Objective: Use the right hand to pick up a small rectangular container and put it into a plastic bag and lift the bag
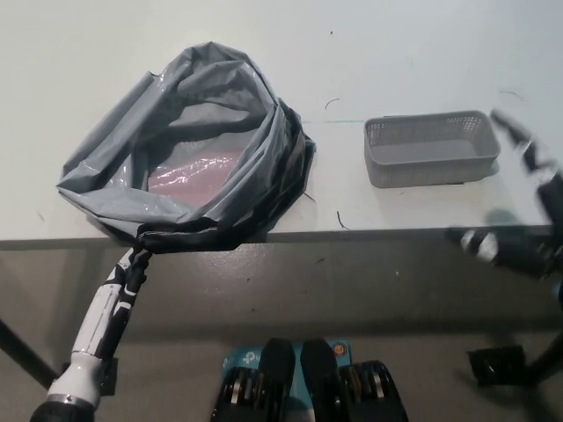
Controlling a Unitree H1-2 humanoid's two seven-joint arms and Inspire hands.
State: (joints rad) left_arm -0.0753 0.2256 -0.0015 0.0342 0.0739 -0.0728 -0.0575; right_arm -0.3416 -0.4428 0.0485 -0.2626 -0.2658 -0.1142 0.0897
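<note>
our right hand (519, 202) sits at the right edge of the view, just beside the small grey container (431, 148), and it is smeared with motion blur; its fingers look spread with nothing between them, so we read it as empty and open. the container, a low rectangular basket with perforated walls, stands upright on the white table (396, 53), well to the right of the grey plastic bag (189, 145) and not yet touched as far as we can tell. it looks like thin moulded plastic: light, stiff enough to keep its shape, probably a little slick along the rim. we judge the best hold is across the short end on the right, fingers over the rim and thumb on the outer wall, since the long side looks too wide to span. the bag is soft and floppy, its mouth open upward with something pale pink inside. our left hand (132, 264) reaches up to the bag's near edge at the table's front, apparently open and not holding it, though the dark folds hide the fingers.
</note>
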